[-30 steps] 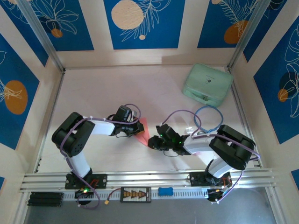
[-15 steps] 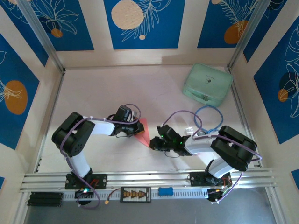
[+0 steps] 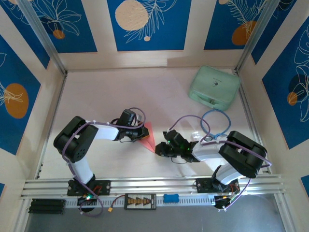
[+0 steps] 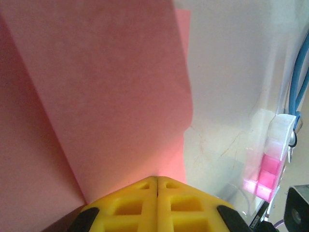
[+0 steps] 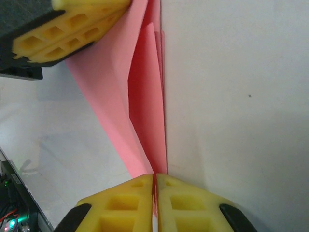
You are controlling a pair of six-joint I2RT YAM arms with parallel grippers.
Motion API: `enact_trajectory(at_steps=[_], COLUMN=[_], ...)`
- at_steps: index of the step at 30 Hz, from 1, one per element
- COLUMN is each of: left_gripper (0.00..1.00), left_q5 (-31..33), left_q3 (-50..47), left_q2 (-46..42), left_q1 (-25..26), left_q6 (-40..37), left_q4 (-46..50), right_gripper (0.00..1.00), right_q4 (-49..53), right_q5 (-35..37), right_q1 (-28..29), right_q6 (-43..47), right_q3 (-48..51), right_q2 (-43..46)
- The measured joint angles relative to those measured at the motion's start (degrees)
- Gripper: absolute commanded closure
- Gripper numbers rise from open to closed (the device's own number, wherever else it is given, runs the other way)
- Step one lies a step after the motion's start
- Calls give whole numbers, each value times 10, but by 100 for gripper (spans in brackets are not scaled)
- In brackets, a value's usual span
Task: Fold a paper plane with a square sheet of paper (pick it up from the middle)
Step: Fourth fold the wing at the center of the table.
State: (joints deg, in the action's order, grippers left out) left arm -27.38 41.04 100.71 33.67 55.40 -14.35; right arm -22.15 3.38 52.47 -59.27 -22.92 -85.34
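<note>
- At the near edge, an aluminium rail (image 3: 145,186) is seen running across the table (image 3: 106,92); both arm bases are bolted to it side by side.
- Just beyond the rail, the pink paper (image 3: 149,137) is found between the two arms, near the middle of the table; from above it is seen as a narrow folded triangle with its point turned toward the near right; whether it lies flat on the table cannot be told.
- The right gripper (image 3: 159,148) is clenched on that pointed end; in the right wrist view its yellow fingers (image 5: 123,203) are pressed together, the paper is pinched in the seam between them, and layered folds are seen running away from the tips.
- The left gripper (image 3: 141,135) is clamped on the paper's left edge (its yellow fingers are also caught at the top left of the right wrist view); in the left wrist view its tips are closed with no gap, and the paper is spread out from them with one long crease.
- Farther right, a small pink-and-white block (image 4: 270,159) is seen beside a blue cable (image 3: 216,123); the cable is coiled in a loop on the table.
- Toward the far right corner, a mint-green case (image 3: 214,88) is set well apart from the paper.
- At the back, the table is closed in by blue wall panels (image 3: 147,24).
</note>
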Motion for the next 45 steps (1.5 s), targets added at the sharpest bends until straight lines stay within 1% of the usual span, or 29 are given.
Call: enact_trajectory(at_steps=[8, 18, 25, 30, 33, 37, 41, 45], left_gripper=[100, 100, 100, 100, 100, 100, 100, 100], left_q5=[0, -1, -5, -7, -8, -8, -8, -8], left_q3=[0, 0, 0, 0, 0, 0, 0, 0], left_q2=[0, 0, 2, 3, 3, 3, 3, 3], left_q1=[0, 0, 0, 1, 1, 1, 1, 1], left_q6=[0, 0, 0, 0, 0, 0, 0, 0], left_q4=[0, -1, -3, -4, -4, -4, -4, -4], right_gripper=[91, 88, 93, 92, 88, 84, 83, 90], right_q4=[1, 3, 6, 3, 3, 23, 88, 117], right_q5=[-6, -9, -13, -15, -15, -23, -29, -43], right_q1=[-1, 0, 1, 1, 1, 3, -6, -33], right_q6=[0, 0, 0, 0, -4, -4, 3, 25], right_q3=[2, 6, 14, 17, 21, 31, 30, 10], right_q2=[2, 7, 16, 16, 21, 47, 95, 131])
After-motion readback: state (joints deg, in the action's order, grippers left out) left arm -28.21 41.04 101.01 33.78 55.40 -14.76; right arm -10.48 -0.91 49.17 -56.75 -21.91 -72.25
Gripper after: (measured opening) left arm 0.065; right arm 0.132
